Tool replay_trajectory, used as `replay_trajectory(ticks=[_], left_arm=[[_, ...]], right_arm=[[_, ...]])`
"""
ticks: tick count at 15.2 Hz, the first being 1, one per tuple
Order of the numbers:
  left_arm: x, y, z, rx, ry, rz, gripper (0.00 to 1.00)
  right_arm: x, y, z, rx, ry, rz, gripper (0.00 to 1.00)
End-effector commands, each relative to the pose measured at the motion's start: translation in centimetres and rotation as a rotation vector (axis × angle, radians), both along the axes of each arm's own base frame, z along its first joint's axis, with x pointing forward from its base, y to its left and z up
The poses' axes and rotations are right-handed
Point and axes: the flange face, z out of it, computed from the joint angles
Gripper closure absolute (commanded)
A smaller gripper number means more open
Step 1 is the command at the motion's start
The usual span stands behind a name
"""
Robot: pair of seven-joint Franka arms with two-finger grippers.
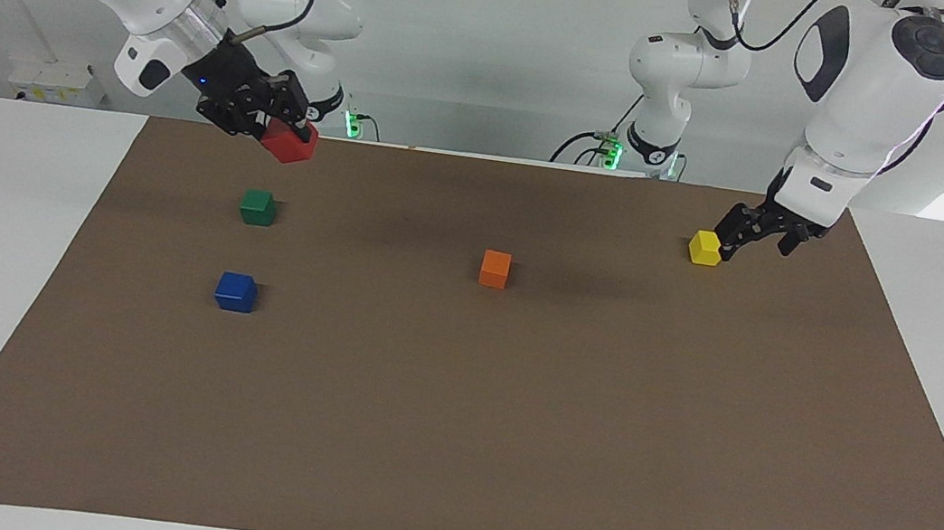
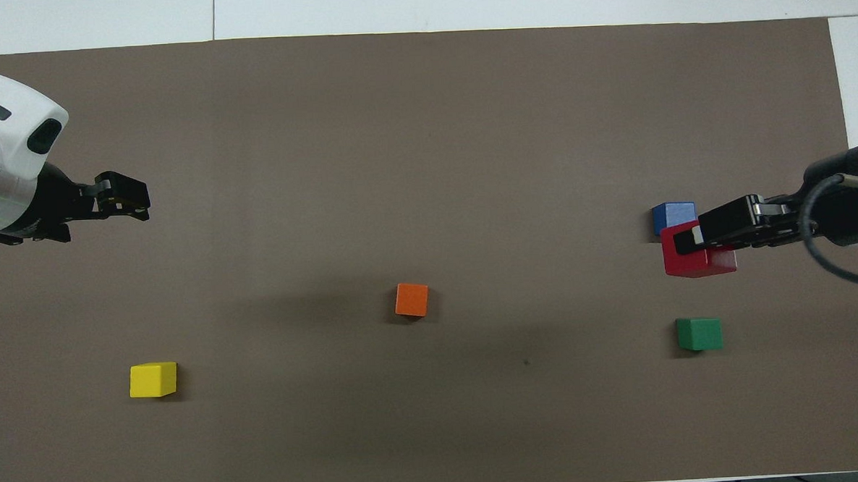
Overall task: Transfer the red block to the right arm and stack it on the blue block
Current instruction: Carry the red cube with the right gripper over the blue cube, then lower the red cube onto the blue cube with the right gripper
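My right gripper [image 1: 296, 131] is shut on the red block [image 1: 287, 148] and holds it in the air at the right arm's end of the brown mat. In the overhead view the gripper [image 2: 692, 240] and the red block [image 2: 699, 262] cover one edge of the blue block [image 2: 673, 216]. The blue block [image 1: 236, 291] rests on the mat with nothing on it. My left gripper [image 1: 758, 239] is open and empty, raised over the left arm's end of the mat; it also shows in the overhead view [image 2: 129, 203].
A green cube [image 1: 258, 207] lies nearer to the robots than the blue block. An orange cube [image 1: 495, 268] sits mid-mat. A yellow cube [image 1: 705, 247] lies toward the left arm's end. The brown mat [image 1: 502, 451] covers a white table.
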Motion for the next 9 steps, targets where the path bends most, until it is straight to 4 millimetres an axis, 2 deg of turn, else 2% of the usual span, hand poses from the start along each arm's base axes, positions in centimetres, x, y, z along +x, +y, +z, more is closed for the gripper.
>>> replay_trajectory(ticks=[1,3,6,9], left_arm=[[-0.1,-0.2,0.8,-0.021,-0.019,-0.033,0.00],[-0.1,-0.1,0.8,-0.028,-0.014,-0.034,0.00],[-0.1,0.2,0.9,-0.074,-0.011,-0.021,0.00],[-0.2,-0.2,0.8,-0.069,-0.011,-0.029,0.00]], right_arm=[[0.4,0.7,-1.6,-0.189,-0.047,0.024,1.00],[1.1,-0.2,-3.7,-0.270,-0.065,0.030,1.00],[2.5,-1.1,-8.2,-0.367,-0.079,0.000,1.00],[4.2,-1.7,-12.1,-0.393,-0.112,-0.018,1.00]])
